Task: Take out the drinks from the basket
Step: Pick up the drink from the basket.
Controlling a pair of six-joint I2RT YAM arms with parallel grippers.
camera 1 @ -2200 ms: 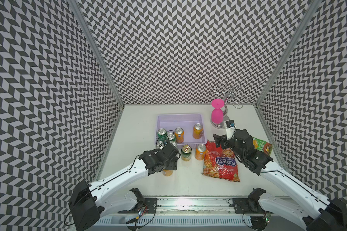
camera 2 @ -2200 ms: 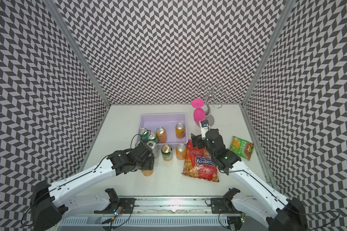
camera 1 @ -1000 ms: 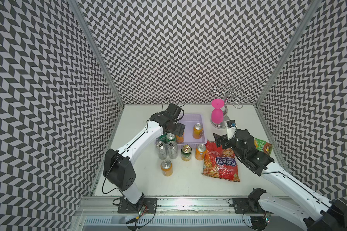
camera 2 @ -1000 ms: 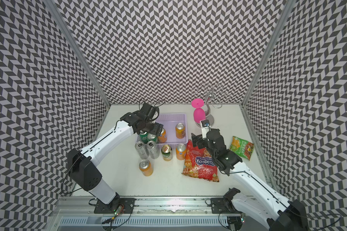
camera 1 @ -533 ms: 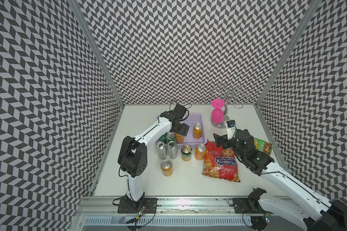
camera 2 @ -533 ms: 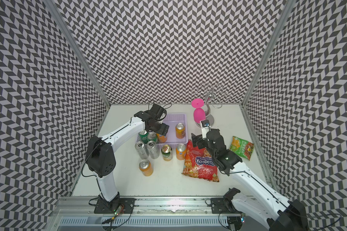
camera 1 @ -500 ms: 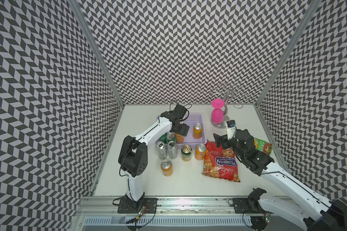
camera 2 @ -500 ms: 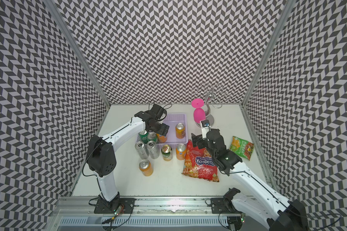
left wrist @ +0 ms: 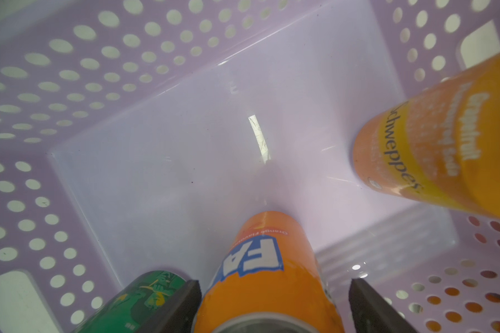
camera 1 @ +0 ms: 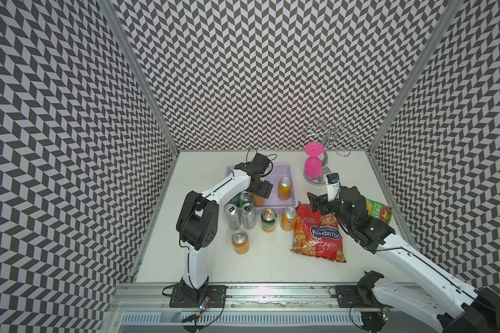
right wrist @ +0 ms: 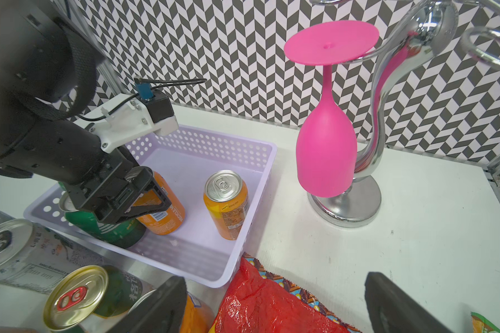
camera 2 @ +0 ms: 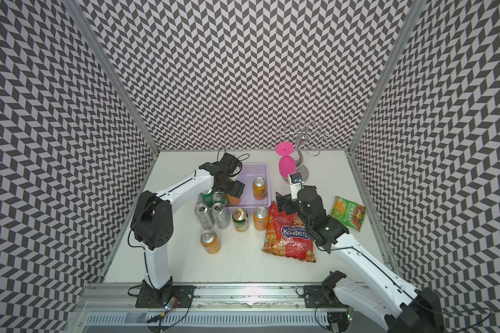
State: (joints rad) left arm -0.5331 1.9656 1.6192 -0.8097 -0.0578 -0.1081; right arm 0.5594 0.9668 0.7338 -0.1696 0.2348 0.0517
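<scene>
Plainly, the orange can (left wrist: 260, 253) due out next stands upright on the floor of the basket (right wrist: 214, 144), toward the wall on the robot's side. Its long axis is vertical and runs straight up between the jaws of the left gripper (left wrist: 274, 288). Those jaws are open and straddle it from above. In the left wrist view one jaw sits against, or all but against, its side, while a sliver of basket floor shows between the can and the other jaw, so I judge it bracketed, not gripped. A green can (left wrist: 133, 299) stands just outside the closer jaw, which is wedged between the two. A second orange can (camera 1: 285, 188) stands apart in the same basket, toward the right arm's side. The right gripper (right wrist: 274, 288) hangs by the basket's near corner, over the edge of the red snack bag (camera 1: 318, 233) on the worktop (camera 1: 260, 265), jaws wide open and empty. The left arm is the one placed for this pick: squeeze, then lift straight along the axis.
</scene>
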